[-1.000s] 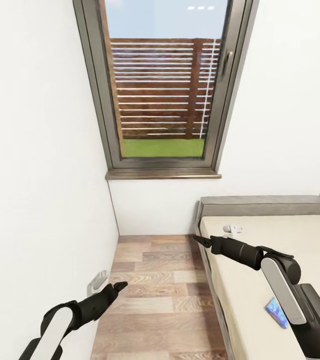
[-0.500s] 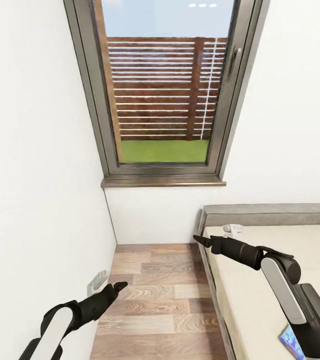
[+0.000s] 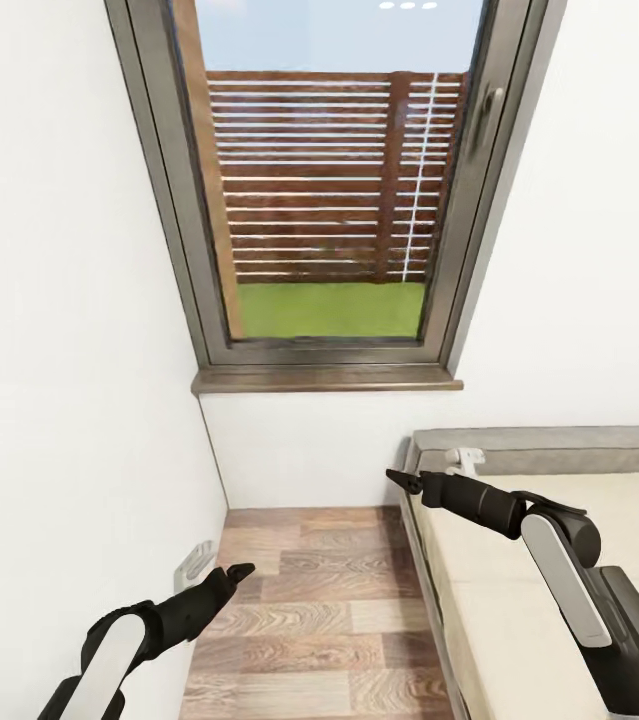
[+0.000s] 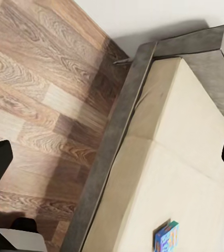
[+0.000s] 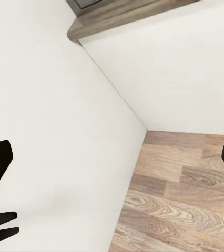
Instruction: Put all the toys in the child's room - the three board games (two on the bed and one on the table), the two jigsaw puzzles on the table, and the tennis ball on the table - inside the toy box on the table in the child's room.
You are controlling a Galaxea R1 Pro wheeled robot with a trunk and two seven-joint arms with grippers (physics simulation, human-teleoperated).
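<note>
Robot in transit beside the bed (image 3: 559,560), facing the window (image 3: 329,200); left gripper (image 3: 239,572) and right gripper (image 3: 397,478) both wide open and empty. Blue board game (image 4: 166,237) lies flat on the mattress, near the robot. Risk, as judged: driving on toward the far wall overshoots the game, or the right arm brushes the bed frame (image 4: 112,152).

Narrow strip of wood floor (image 3: 309,600) between left wall (image 3: 69,350) and bed (image 3: 519,600).

left end effector (image 3: 240,571), right end effector (image 3: 393,477) (both empty) — arms outstretched
</note>
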